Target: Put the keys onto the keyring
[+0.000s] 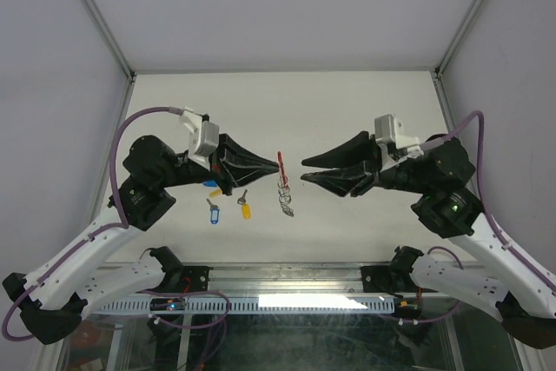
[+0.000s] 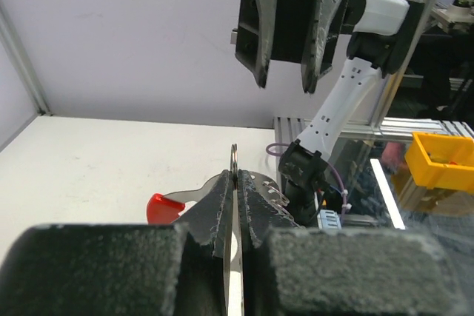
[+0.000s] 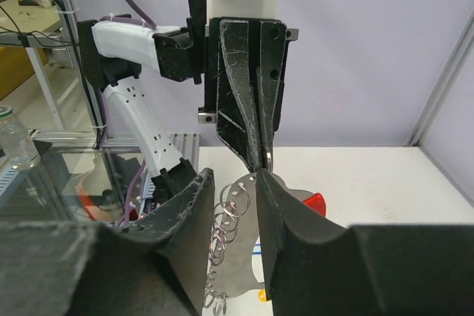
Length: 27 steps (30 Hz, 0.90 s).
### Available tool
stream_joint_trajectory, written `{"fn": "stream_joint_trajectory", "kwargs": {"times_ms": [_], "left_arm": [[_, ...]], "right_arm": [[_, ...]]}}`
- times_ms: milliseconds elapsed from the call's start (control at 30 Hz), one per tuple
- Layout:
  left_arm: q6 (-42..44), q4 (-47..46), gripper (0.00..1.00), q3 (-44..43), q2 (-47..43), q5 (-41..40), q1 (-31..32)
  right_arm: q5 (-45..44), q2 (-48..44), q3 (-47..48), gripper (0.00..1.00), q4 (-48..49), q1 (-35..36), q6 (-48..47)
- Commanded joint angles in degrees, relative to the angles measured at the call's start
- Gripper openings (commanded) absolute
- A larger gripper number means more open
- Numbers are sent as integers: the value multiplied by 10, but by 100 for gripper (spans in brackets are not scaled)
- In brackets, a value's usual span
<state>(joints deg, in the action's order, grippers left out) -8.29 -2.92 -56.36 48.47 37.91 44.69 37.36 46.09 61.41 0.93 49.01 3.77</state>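
My left gripper [image 1: 272, 161] is shut on the keyring [image 1: 281, 167] and holds it above the table. The keyring's red crescent and flat silver plate are upright, and its chain of rings [image 1: 285, 199] hangs below. In the left wrist view the pads [image 2: 221, 205] pinch the thin plate edge-on, with the red end [image 2: 164, 205] showing at the left. My right gripper [image 1: 304, 170] is open just right of the keyring, and in its own view the rings [image 3: 235, 209] hang between its fingers [image 3: 275, 205]. A blue-tagged key [image 1: 213, 213] and a yellow-tagged key [image 1: 245, 208] lie on the table. More tags [image 1: 211, 184] are partly hidden under the left gripper.
The white tabletop [image 1: 347, 110] is walled at the back and on both sides. An aluminium rail [image 1: 287, 301] with cables runs along the near edge between the arm bases. A yellow bin [image 2: 444, 157] stands off the table.
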Motion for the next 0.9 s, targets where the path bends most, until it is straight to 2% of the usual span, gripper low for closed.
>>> {"fn": "stream_joint_trajectory", "kwargs": {"times_ms": [0,167,400,633,867], "left_arm": [[9,-69,0,-24,-8,53,4],[-12,-112,0,-19,-8,76,4],[-3,-93,0,-35,-1,70,5],[86,100,0,-133,39,-94,5],[135,130,0,-130,18,-197,4]], "right_arm": [[-27,-34,-22,32,51,4,-13],[-4,-34,-45,33,107,4,-6],[17,-5,-61,33,151,4,-16],[-31,-20,-75,28,147,4,-72],[-76,-40,-67,26,79,4,-102]]}}
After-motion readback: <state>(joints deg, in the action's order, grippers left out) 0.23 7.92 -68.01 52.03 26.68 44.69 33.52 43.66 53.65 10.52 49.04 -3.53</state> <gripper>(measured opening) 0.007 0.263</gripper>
